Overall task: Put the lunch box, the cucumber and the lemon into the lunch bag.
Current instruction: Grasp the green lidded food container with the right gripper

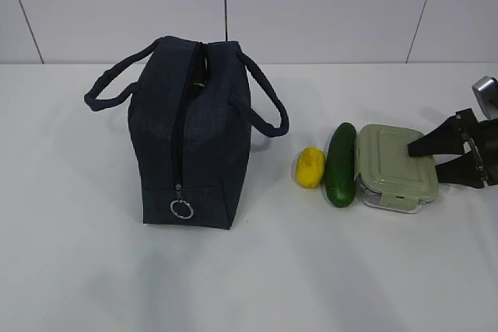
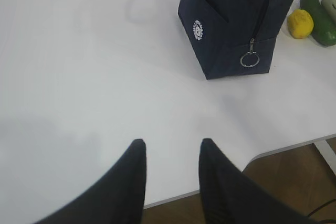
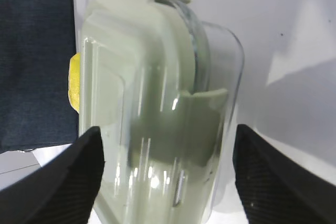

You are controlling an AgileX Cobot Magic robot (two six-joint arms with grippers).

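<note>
The dark navy lunch bag [image 1: 194, 138] stands upright at the left of centre, its zipper running down the near end to a metal ring pull [image 1: 181, 208]. To its right the yellow lemon [image 1: 309, 167], the dark green cucumber [image 1: 341, 163] and the sage-lidded glass lunch box [image 1: 393, 165] lie in a row on the table. My right gripper [image 1: 424, 157] is open, its fingers straddling the box's right end. In the right wrist view the lunch box [image 3: 152, 103] fills the gap of the right gripper [image 3: 166, 129]. My left gripper [image 2: 172, 141] is open and empty, well short of the lunch bag [image 2: 231, 24].
The white table's front edge [image 2: 283, 150] runs just under the left fingers, with brown floor beyond it. A white panelled wall [image 1: 311, 5] closes off the back. The bag's two loop handles [image 1: 268, 106] stick out to either side.
</note>
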